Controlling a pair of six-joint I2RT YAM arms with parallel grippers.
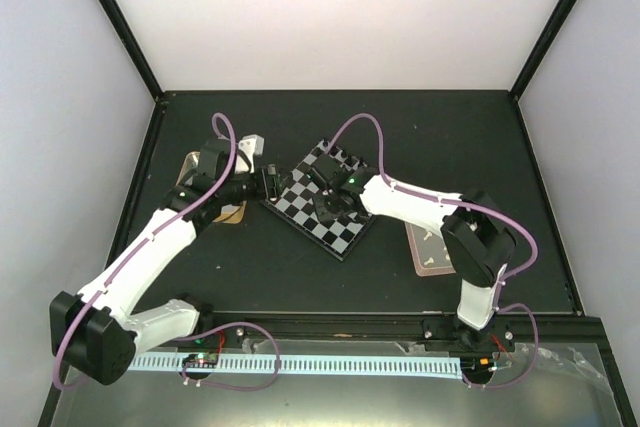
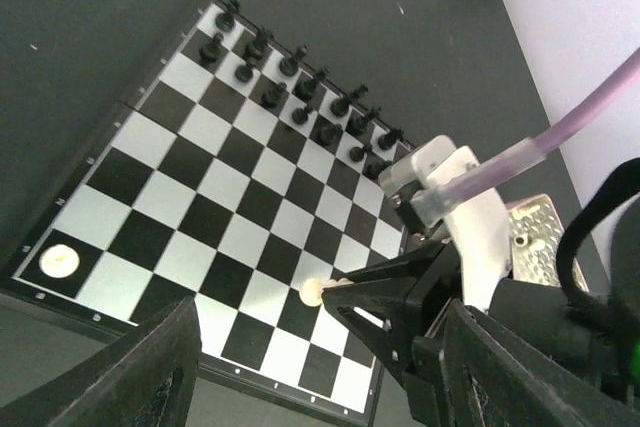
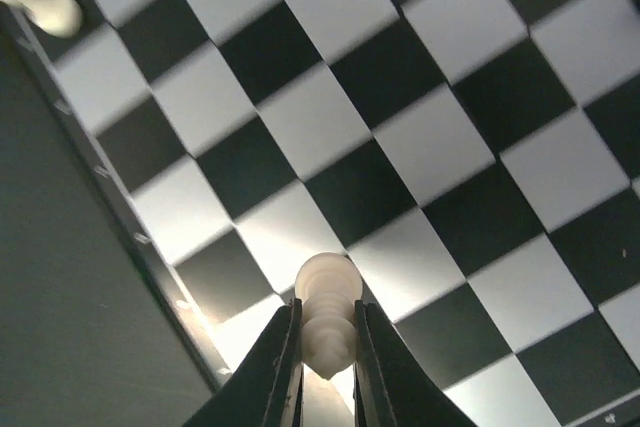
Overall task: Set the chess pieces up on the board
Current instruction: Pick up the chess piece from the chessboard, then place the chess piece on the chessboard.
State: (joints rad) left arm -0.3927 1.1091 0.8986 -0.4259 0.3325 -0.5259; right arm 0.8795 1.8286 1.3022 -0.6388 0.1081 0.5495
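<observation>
From above, the board (image 1: 300, 209) lies turned like a diamond in the middle of the dark table (image 1: 400, 127), with black pieces (image 1: 338, 155) lined along its far right edge. The left gripper (image 1: 268, 185) hangs at the board's left corner, and the right gripper (image 1: 330, 209) reaches in over the checks from the other side. A pink tray (image 1: 428, 247) lies just right of the board, partly under the right arm. In the left wrist view the left gripper (image 2: 320, 347) stands wide with nothing between its fingers (image 2: 150, 367), looking across the board (image 2: 200, 177). The black pieces (image 2: 290, 87) fill two rows along the far edge. A lone white piece (image 2: 58, 261) stands on the dark corner square at the near left. The right gripper (image 2: 342, 297) comes in from the right with a held white piece (image 2: 313, 292) at its tip, near the board's near edge. In the right wrist view the right gripper (image 3: 327, 347) is pinched narrow on the held white piece (image 3: 327, 312), its round head showing above the fingers (image 3: 280, 367). It is over a dark square of the board (image 3: 420, 137), close to the rim. The lone white piece (image 3: 40, 2) shows blurred at the top left.
</observation>
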